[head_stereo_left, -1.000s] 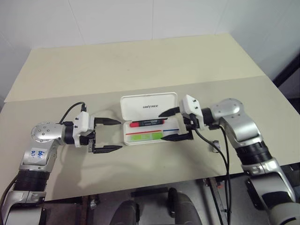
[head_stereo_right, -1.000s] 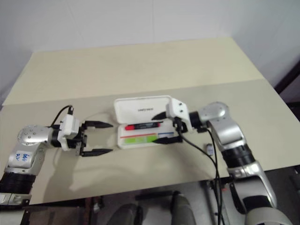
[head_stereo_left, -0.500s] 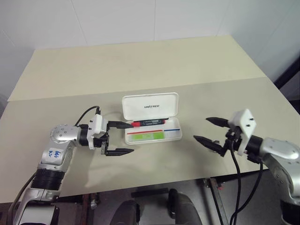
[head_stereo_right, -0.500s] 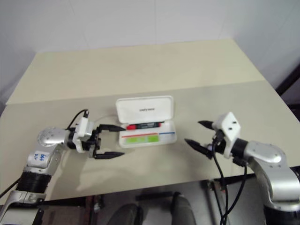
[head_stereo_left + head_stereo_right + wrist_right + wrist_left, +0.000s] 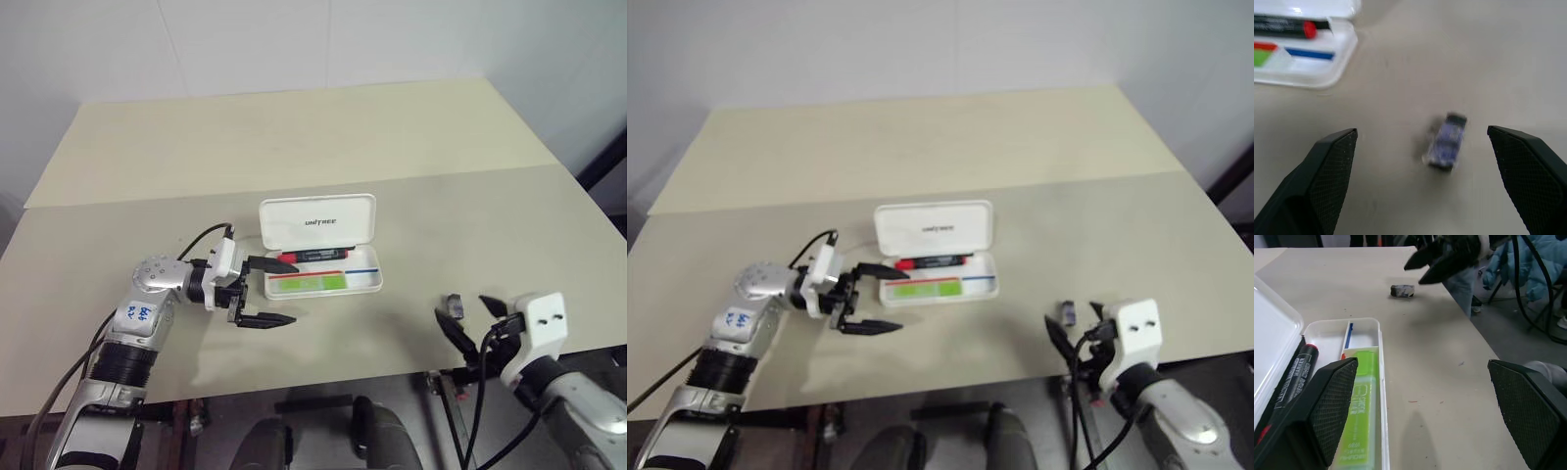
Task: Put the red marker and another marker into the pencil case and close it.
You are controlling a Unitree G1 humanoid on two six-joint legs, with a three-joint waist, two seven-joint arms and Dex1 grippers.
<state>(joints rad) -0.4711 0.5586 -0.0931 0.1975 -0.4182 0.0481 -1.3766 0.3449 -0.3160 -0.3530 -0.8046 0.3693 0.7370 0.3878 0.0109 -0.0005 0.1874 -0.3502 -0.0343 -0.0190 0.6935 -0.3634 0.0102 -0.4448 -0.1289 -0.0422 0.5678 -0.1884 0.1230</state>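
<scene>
My right gripper [image 5: 468,320] hangs spread at the table's [image 5: 294,157] near edge, just beside a small grey lump [image 5: 454,303]. Farther in, my left gripper [image 5: 278,292] is spread wide at the left end of the case [image 5: 321,248], one finger over its tray. The white case lies open, lid up, holding the green highlighter [image 5: 307,284] and, behind it, the dark red-ended marker [image 5: 313,256].
</scene>
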